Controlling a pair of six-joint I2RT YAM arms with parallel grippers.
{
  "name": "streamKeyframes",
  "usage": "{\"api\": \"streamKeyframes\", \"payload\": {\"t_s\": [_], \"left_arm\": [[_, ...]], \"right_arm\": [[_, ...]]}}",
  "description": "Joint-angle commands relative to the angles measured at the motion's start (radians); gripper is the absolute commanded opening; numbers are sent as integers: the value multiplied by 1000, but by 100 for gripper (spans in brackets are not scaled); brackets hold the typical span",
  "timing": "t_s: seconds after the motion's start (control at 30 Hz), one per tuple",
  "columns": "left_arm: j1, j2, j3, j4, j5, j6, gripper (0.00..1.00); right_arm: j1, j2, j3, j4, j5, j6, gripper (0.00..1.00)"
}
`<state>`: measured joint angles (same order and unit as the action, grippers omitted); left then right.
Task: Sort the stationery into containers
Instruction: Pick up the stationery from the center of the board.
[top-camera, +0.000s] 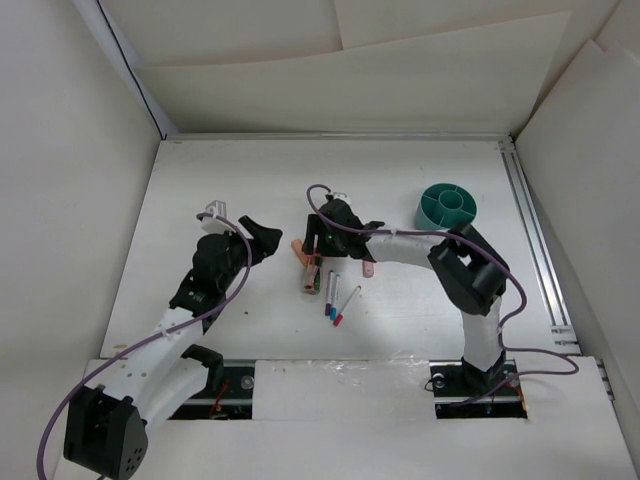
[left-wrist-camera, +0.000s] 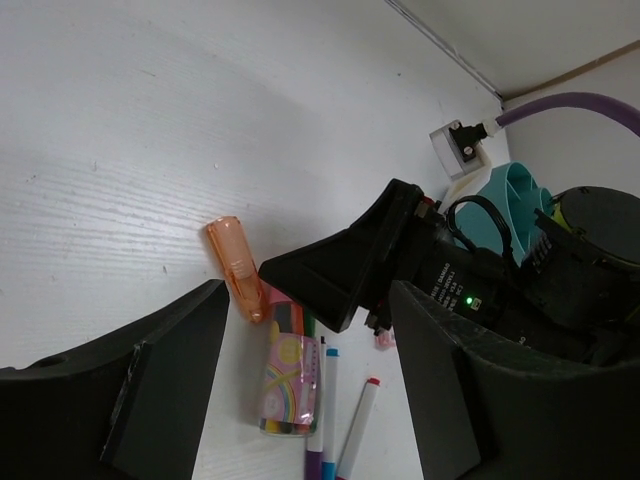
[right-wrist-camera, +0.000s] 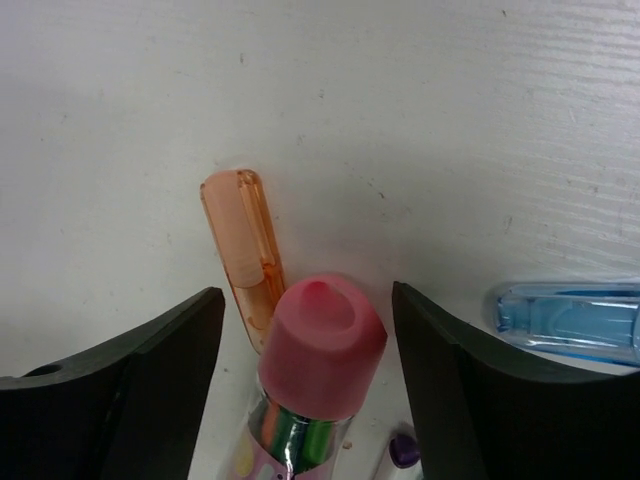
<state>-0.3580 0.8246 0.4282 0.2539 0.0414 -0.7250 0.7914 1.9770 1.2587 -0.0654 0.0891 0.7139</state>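
My right gripper (right-wrist-camera: 305, 300) stands open astride the pink-capped marker (right-wrist-camera: 322, 345), grasping nothing, so sorting looks barely begun: the teal cup (top-camera: 428, 214) seems empty.

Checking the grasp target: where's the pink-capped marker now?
Mid-table, the pink-capped marker lies between the open fingers of the right hand; in the right wrist view the orange marker is close on its left, the light blue marker farther right.

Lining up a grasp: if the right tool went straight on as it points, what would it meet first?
Most likely the pink-capped marker with a multicoloured barrel, centred within the open right tool; depth is unclear.
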Motion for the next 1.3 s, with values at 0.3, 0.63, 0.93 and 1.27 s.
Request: {"api": "streamKeyframes", "payload": {"t_s": [0.3, 0.63, 0.93, 1.27], "left_arm": [[1, 10, -28, 73, 18, 4, 62], [1, 10, -37, 82, 18, -5, 62], [1, 1, -37, 70, 0, -14, 62], [1, 10, -37, 79, 0, -14, 62]], "right_arm": [[-6, -35, -45, 4, -2, 29, 66], [-24, -35, -55, 13, 11, 39, 43], [-24, -104, -64, 22, -22, 39, 25], [-24, -239, -93, 22, -22, 10, 24]]}}
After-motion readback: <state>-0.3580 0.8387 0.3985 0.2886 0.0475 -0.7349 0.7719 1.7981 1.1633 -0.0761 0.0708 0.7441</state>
